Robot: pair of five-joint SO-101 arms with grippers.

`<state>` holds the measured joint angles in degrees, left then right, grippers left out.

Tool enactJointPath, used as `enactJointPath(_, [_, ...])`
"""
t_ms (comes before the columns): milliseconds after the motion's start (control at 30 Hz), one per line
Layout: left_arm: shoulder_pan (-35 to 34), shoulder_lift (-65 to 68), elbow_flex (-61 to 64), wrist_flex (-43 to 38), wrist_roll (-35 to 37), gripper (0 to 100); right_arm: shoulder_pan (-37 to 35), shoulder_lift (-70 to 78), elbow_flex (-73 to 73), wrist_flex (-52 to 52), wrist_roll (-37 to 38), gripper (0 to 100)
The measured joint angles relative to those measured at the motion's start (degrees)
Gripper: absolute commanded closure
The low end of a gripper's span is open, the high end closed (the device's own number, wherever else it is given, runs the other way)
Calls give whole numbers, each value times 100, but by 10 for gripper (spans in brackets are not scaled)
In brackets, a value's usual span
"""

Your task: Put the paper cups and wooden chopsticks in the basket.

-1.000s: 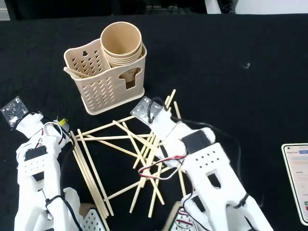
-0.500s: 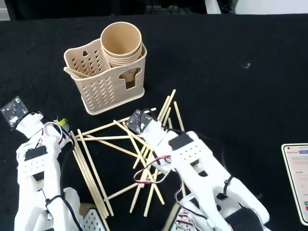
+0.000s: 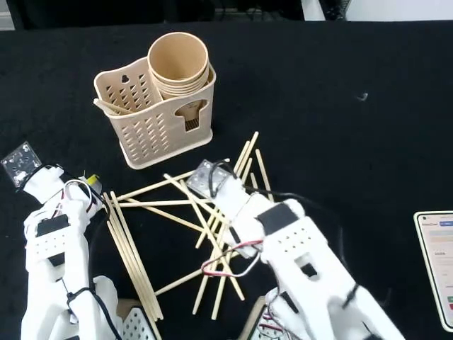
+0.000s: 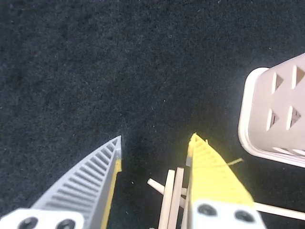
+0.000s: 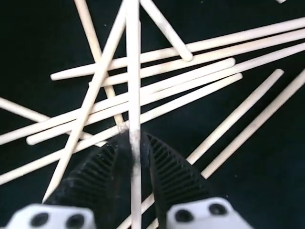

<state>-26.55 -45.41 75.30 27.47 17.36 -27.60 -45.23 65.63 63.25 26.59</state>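
At the left side of the black table (image 3: 340, 85) stands the left arm (image 3: 53, 241). The left gripper (image 4: 156, 138) is about half open and has hold of nothing. Bare cloth lies between its tips, and the ends of a few sticks lie farther back between its grey finger and its yellow finger (image 4: 209, 176). Just beside this arm, a row of chopsticks (image 3: 131, 255) lies side by side on the table, running away from the basket (image 3: 152, 134). The basket stands upright toward the back of the table, and its corner shows near the yellow finger in the left wrist view, not touching it. One compartment holds a stack of paper cups (image 3: 178, 60), mouths up. Two sticks lean in the other compartment. In front of the basket the loose chopsticks (image 3: 156, 202) lie criss-crossed on the cloth, several resting on one another. The right arm (image 3: 290, 241) reaches over this heap. The right gripper (image 5: 135, 138) is closed tight on one chopstick (image 5: 133, 71), which runs straight out from between the dark fingers and crosses above the sticks lying flat below. At the far right edge of the table lies a phone (image 3: 435, 262) with its screen lit.
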Motion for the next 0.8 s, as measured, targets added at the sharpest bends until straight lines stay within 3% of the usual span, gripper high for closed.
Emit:
enactJointPath(233, [0, 0, 0, 0, 0, 773, 0, -1495, -1521, 1371, 0, 988])
enactJointPath(367, [0, 0, 0, 0, 0, 773, -9, -1767, -3244, 1319, -422, 988])
enactJointPath(633, [0, 0, 0, 0, 0, 773, -352, -774, -4782, -1319, -2356, 987])
enactJointPath(800, [0, 0, 0, 0, 0, 773, -1275, 299, -4993, -3209, -2567, 987])
